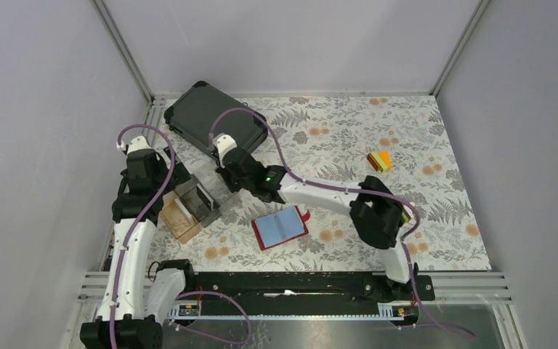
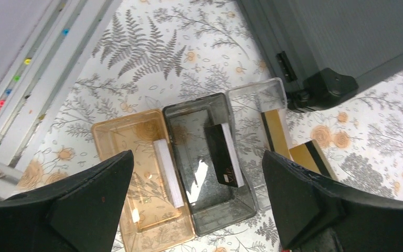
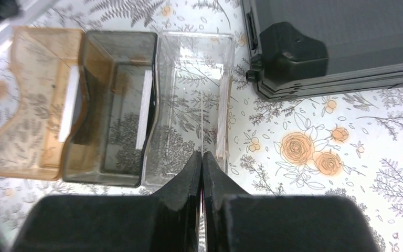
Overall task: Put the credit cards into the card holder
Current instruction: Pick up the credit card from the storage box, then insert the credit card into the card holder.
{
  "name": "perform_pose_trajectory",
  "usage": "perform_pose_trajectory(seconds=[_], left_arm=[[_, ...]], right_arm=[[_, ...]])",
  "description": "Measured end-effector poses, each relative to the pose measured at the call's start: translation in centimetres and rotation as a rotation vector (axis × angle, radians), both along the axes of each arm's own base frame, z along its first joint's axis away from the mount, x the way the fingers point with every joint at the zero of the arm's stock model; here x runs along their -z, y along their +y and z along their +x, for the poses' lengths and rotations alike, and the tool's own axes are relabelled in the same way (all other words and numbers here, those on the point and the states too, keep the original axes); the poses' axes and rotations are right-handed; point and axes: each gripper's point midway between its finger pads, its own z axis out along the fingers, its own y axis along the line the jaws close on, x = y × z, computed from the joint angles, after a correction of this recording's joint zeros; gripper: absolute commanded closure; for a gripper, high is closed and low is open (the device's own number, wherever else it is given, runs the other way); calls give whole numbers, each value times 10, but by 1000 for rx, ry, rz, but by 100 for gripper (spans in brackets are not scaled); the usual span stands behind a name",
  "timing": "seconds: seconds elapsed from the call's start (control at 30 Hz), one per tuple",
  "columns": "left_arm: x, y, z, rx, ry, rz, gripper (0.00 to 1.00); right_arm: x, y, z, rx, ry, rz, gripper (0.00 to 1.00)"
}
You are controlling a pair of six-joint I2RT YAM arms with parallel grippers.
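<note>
Where the right arm reaches across the worktop [image 1: 436, 123], the right claw [image 3: 202, 155] hangs over the near end of the clear bay of a three-bay box [image 2: 126, 119]. Its fingers are pressed together to a thin seam; whether anything is pinched there cannot be told. The left claw [image 2: 198, 157] hovers above the same box, fingers spread wide with nothing between them. A white card [image 2: 168, 173] stands on edge in the tan bay, a dark card [image 2: 223, 157] leans in the grey bay, and a gold card [image 2: 274, 131] leans in the clear bay. A striped gold card [image 2: 310, 155] shows just outside the clear bay, its lower end hidden behind a finger of the left claw. The card holder [image 1: 280, 227] lies open and flat, near the box but apart from it, toward the arm bases. A dark case [image 1: 211, 116] sits beyond the box.
</note>
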Motion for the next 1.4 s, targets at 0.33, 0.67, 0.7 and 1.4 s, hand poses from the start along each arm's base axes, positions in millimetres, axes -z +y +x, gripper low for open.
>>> perform_pose_trajectory(seconds=[0.33, 0.67, 0.7, 1.4], left_arm=[[-16, -46, 0, 202, -143, -136, 1], [-36, -183, -19, 686, -314, -504, 1], [-38, -196, -22, 734, -320, -538, 1], [-86, -299, -67, 1131, -435, -936, 100]], right_arm=[[-80, -67, -4, 94, 5, 267, 100], [-73, -181, -21, 244, 140, 527, 100], [-78, -185, -29, 235, 146, 569, 100], [-157, -193, -97, 7, 261, 1085, 81]])
